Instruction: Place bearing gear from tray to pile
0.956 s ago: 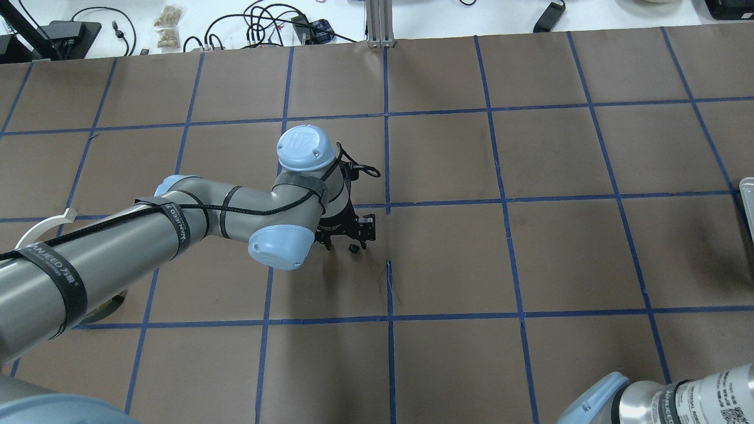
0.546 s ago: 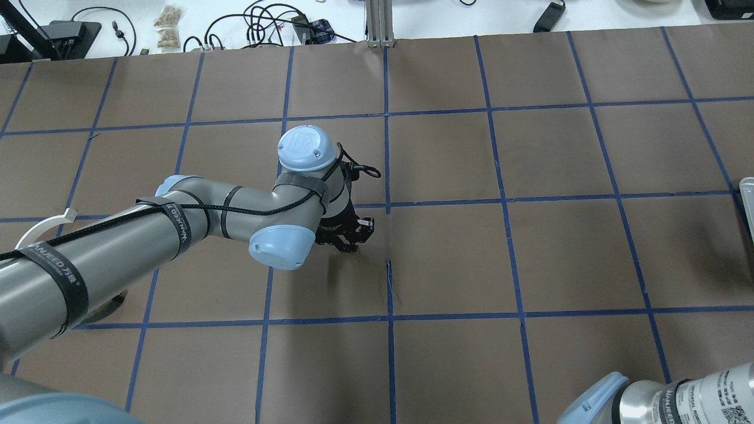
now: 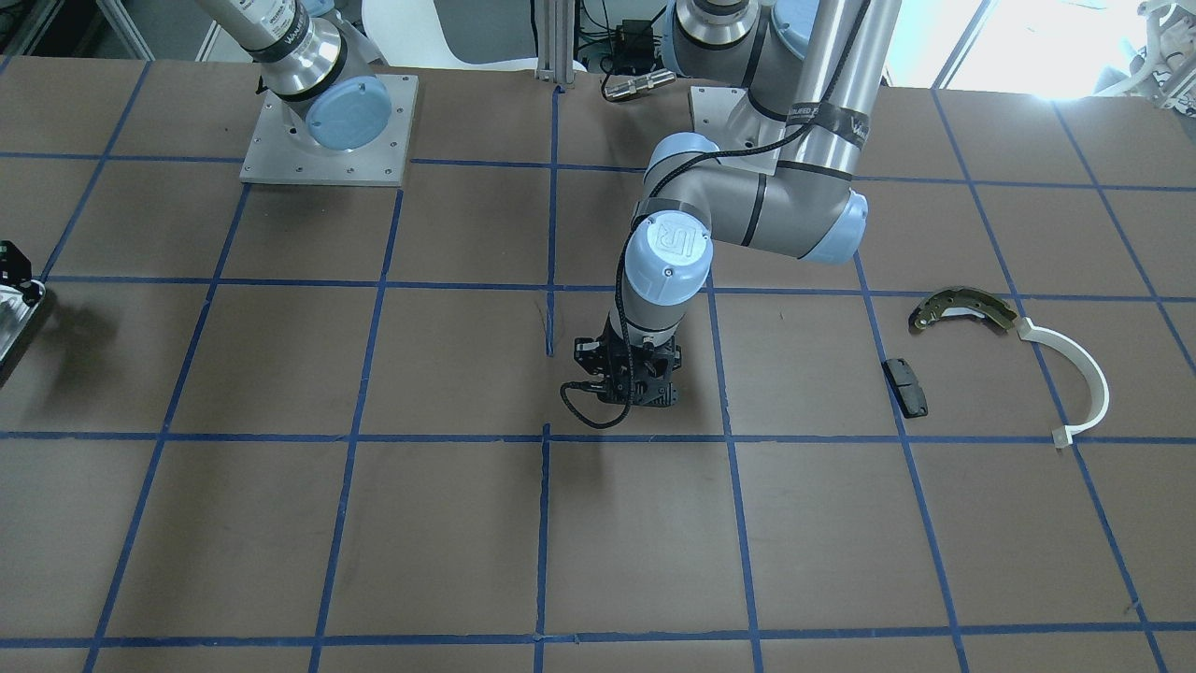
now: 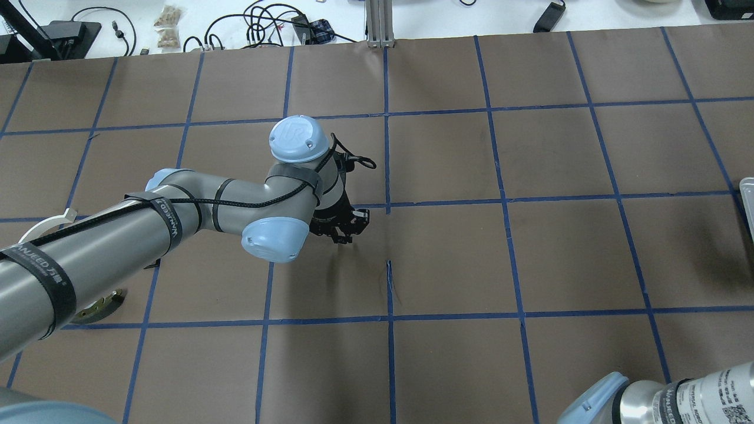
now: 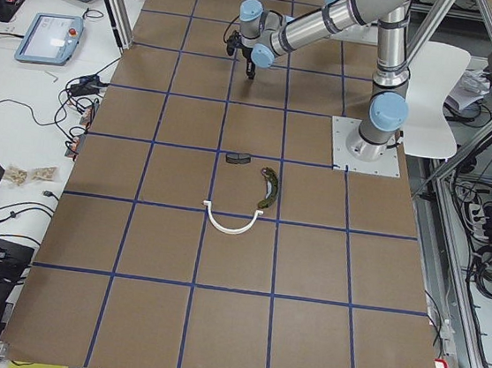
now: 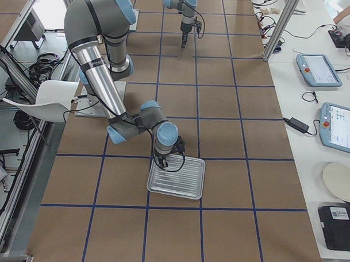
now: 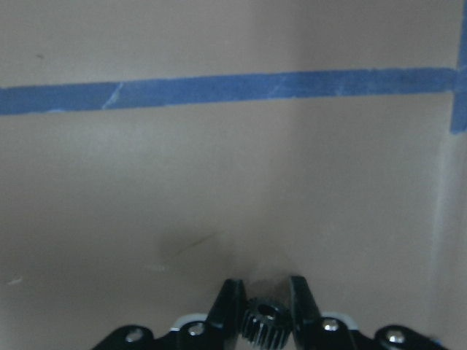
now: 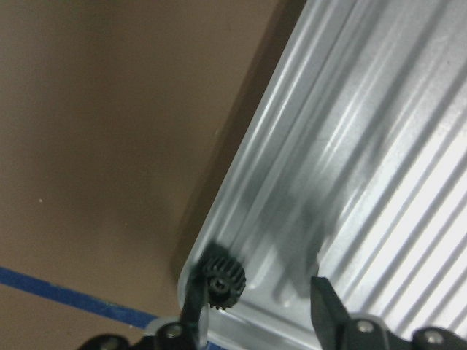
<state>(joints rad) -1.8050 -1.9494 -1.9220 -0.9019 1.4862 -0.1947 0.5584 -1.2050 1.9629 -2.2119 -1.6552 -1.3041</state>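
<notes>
My left gripper [image 7: 264,315] is shut on a small dark toothed gear [image 7: 264,322] and holds it just above the brown table near its middle [image 4: 344,234]. My right gripper [image 8: 255,306] is open over a corner of the ribbed silver tray [image 8: 365,146]. A second dark gear [image 8: 221,281] lies in that tray corner, next to one finger. The pile lies on my left side: an olive brake shoe [image 3: 962,308], a white plastic arc [image 3: 1084,379] and a dark pad [image 3: 906,386].
The tray [image 6: 179,178] sits at the table's right end, with the right arm bent low over it. Two square metal base plates [image 3: 327,131] stand at the robot's edge. Blue tape lines grid the table. Cables and tablets lie on the white bench beyond.
The left gripper closed on the gear that lay on the table between its fingers.
</notes>
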